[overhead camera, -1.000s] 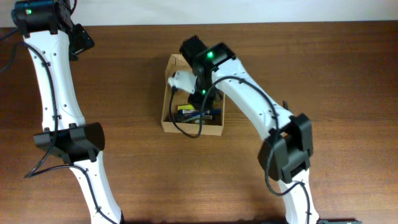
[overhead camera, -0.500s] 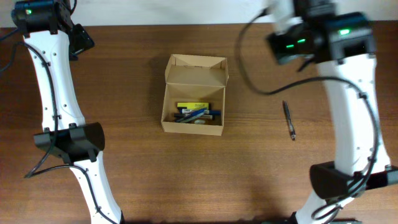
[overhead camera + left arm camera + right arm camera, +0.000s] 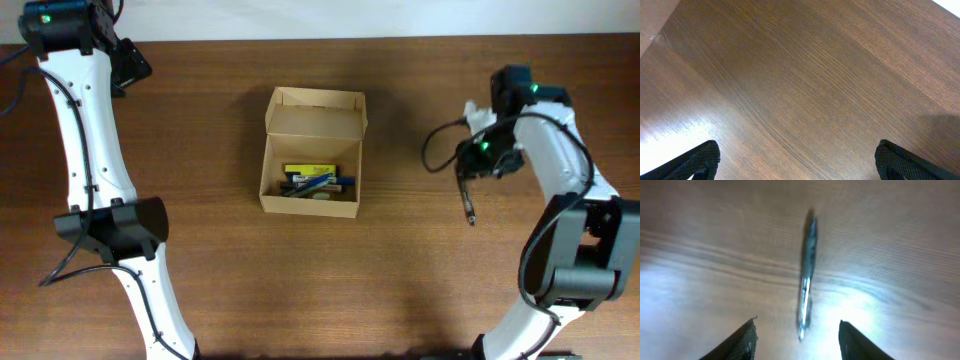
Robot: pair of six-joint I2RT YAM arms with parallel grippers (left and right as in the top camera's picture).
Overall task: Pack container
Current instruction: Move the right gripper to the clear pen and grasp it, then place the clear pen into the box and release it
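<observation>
Overhead is looking straight down at the table [image 3: 400,290]; wrist views are looking closely downward, right sharing the pen [image 3: 466,205].

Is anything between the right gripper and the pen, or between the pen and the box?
Nothing visible. The right gripper hangs open directly over the pen. Only bare table lies between the pen and the box, whose lid stands open.

Open container [image 3: 313,122] holds pens [image 3: 318,182]; a loose pen [image 3: 466,203] lies apart.

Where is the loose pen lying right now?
Overhead view: the pen lies on the table, right of the container, close to the right gripper.
</observation>
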